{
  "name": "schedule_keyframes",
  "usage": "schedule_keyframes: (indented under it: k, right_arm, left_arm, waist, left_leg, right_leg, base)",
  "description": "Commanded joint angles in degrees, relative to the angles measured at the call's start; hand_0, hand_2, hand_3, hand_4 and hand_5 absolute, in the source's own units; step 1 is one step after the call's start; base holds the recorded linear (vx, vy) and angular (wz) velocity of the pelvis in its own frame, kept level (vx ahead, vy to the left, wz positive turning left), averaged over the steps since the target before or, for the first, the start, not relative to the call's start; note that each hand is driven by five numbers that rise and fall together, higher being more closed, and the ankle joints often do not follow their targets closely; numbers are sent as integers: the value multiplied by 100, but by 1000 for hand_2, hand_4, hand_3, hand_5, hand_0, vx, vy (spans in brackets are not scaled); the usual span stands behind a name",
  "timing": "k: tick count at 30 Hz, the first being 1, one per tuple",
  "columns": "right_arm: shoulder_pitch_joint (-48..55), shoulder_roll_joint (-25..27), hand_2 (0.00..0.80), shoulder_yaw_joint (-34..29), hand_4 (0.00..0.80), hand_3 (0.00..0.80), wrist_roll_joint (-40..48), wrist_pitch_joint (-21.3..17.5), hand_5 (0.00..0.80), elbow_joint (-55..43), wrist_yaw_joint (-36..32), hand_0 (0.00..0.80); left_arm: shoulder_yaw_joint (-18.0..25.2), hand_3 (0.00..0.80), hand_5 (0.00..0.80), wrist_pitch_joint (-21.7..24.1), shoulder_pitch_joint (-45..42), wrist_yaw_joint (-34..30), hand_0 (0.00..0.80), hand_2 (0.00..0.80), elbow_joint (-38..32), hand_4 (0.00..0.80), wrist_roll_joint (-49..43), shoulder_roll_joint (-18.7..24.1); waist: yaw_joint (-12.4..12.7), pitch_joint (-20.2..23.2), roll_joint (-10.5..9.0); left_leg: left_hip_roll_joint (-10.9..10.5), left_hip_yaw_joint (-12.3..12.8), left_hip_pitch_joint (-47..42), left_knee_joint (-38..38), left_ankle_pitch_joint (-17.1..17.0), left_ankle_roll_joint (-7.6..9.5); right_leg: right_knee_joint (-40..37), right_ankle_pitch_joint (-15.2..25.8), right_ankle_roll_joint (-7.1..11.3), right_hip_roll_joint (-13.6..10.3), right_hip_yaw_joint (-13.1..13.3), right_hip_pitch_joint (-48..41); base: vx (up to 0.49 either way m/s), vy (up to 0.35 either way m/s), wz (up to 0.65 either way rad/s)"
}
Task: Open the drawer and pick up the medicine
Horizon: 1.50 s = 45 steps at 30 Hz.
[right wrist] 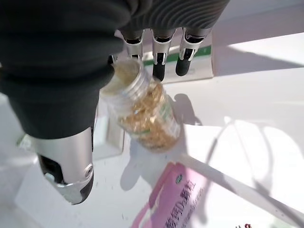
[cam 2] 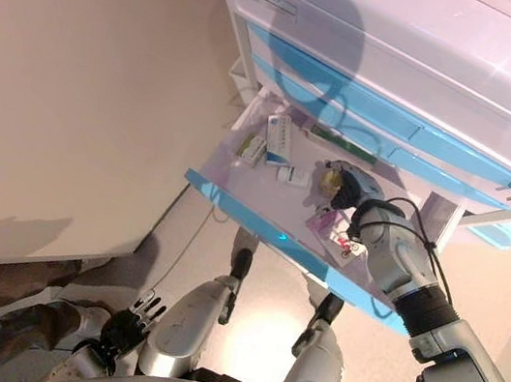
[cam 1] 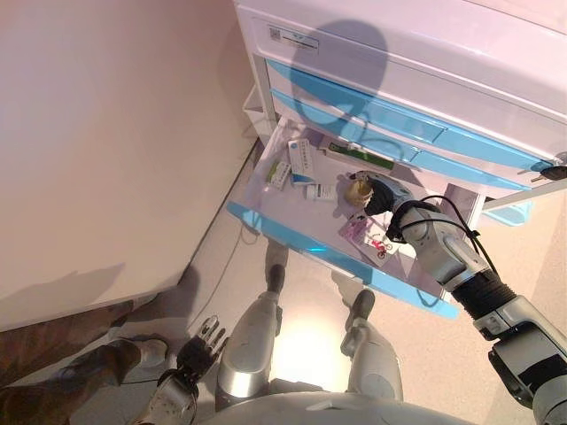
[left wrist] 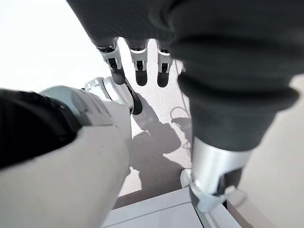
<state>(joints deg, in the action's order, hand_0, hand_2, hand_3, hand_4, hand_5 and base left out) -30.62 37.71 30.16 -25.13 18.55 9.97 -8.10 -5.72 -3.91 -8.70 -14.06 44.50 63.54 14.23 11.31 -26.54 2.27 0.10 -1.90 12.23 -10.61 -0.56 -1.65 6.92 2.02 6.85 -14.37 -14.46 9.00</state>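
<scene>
The cabinet's bottom drawer (cam 1: 299, 241), white with a blue front, stands pulled out. My right hand (cam 1: 381, 197) reaches into it and is open around a clear medicine bottle (cam 1: 358, 189) full of yellow capsules. In the right wrist view the bottle (right wrist: 145, 111) stands on the drawer floor, with its shadow beside it. A pink medicine packet (cam 1: 370, 235) lies beside the hand. My left hand (cam 1: 200, 344) hangs low by my side, open and empty.
White and blue medicine boxes (cam 1: 301, 159) and a long green and white box (cam 1: 359, 158) lie at the drawer's back. The white cabinet (cam 1: 399, 53) has shut blue drawers above. A beige wall (cam 1: 106, 133) stands on the left. A person's shoe (cam 1: 133, 354) shows at the lower left.
</scene>
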Motion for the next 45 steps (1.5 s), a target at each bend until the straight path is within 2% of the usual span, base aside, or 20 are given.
schedule_keyframes:
  k: [1, 15, 17, 18, 19, 24, 45]
  right_arm:
    - [-392, 180, 0, 334, 0, 0, -324, -270, 0, -427, -51, 0]
    - [-642, 80, 0, 680, 0, 0, -700, -332, 0, -150, 83, 0]
    - [-664, 75, 144, 687, 144, 144, -724, -338, 144, -120, 84, 144]
    - [-684, 77, 693, 719, 693, 693, -750, -306, 693, -105, 104, 693]
    - [-706, 79, 800, 737, 800, 800, -765, -292, 800, -82, 124, 800]
    - [-753, 85, 800, 767, 800, 800, -856, -216, 800, -29, 177, 800]
    - [-683, 304, 800, 678, 800, 800, -897, -385, 800, -184, 474, 800]
  left_arm:
    - [-6, 0, 0, -36, -252, -15, 0, 0, -28, 0, 57, 228]
    - [-20, 0, 0, -48, -182, -39, 0, 0, 8, 0, 52, 235]
    - [-9, 0, 0, -57, -174, -38, 0, 0, 12, 0, 45, 232]
    - [-8, 0, 0, -54, -166, -49, 0, 0, 24, 0, 38, 235]
    - [-7, 0, 0, -61, -161, -40, 0, 0, 23, 0, 40, 240]
    - [-5, 0, 0, -73, -165, -32, 0, 0, 24, 0, 32, 255]
    - [37, 0, 0, -121, -200, -22, 0, 0, -40, 0, 53, 255]
  waist:
    - [169, 248, -72]
    - [274, 246, -40]
    - [279, 246, -41]
    - [288, 248, -47]
    - [292, 247, -51]
    - [309, 251, -62]
    - [254, 277, -78]
  left_leg:
    - [120, 76, 53, -39, -106, 58]
    - [91, 35, 74, 1, -124, 55]
    - [92, 33, 75, 3, -126, 56]
    - [90, 33, 85, 1, -126, 54]
    - [92, 35, 88, -1, -127, 54]
    - [97, 37, 87, 5, -124, 54]
    - [146, 68, 59, 13, -116, 43]
  right_leg:
    - [450, -37, -30, -22, 31, -70]
    - [430, -14, -5, -53, -41, -63]
    - [426, -10, -5, -51, -44, -65]
    - [419, -6, 0, -53, -47, -65]
    - [418, -2, 3, -54, -51, -63]
    - [412, 13, 16, -62, -67, -62]
    - [404, 13, 25, -52, -43, -66]
  base:
    - [0, 0, 0]
    - [0, 0, 0]
    - [0, 0, 0]
    - [0, 0, 0]
    - [0, 0, 0]
    - [0, -4, 2]
    - [0, 0, 0]
